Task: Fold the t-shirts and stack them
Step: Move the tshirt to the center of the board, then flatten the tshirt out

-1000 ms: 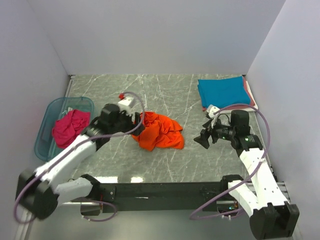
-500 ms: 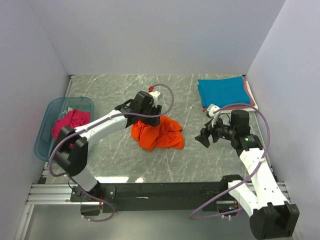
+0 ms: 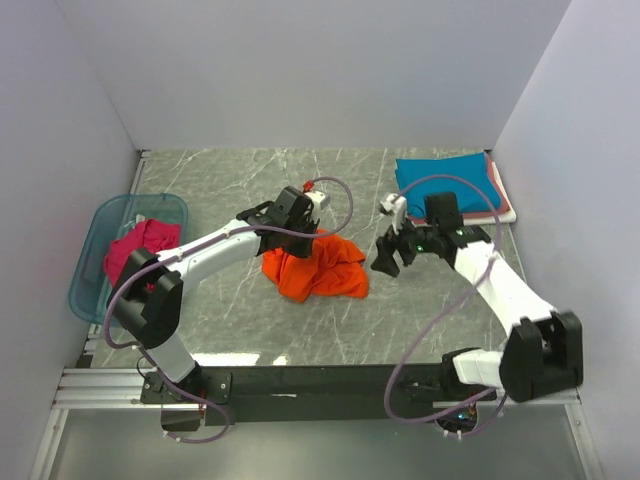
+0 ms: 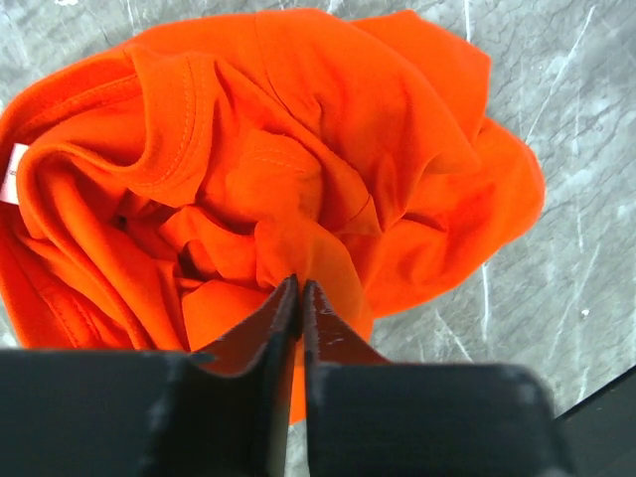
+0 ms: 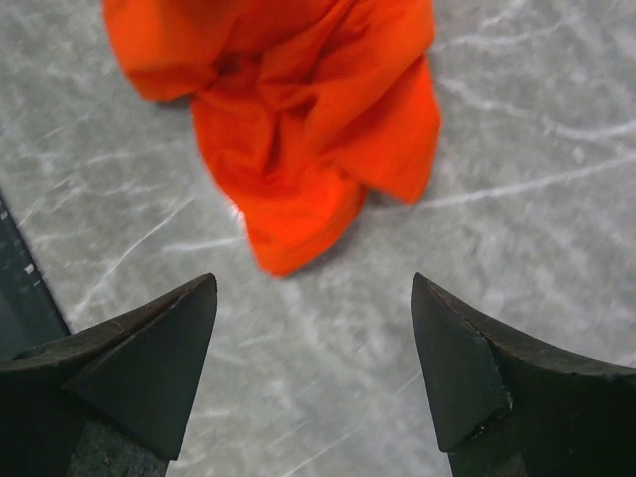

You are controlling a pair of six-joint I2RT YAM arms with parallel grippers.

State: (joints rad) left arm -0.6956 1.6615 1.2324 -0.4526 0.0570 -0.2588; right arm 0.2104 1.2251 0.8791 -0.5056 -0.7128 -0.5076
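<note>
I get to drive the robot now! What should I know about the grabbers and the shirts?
Left gripper: jaws nearly shut, apparently pinching a fold of the crumpled orange t-shirt mid-table.
Right gripper: jaws wide open, empty, hovering beside that shirt's right edge.
Done: the teal t-shirt lies folded at the far right.
Left: fold and stack the orange one, then the magenta t-shirt bunched in the blue tub.
</note>
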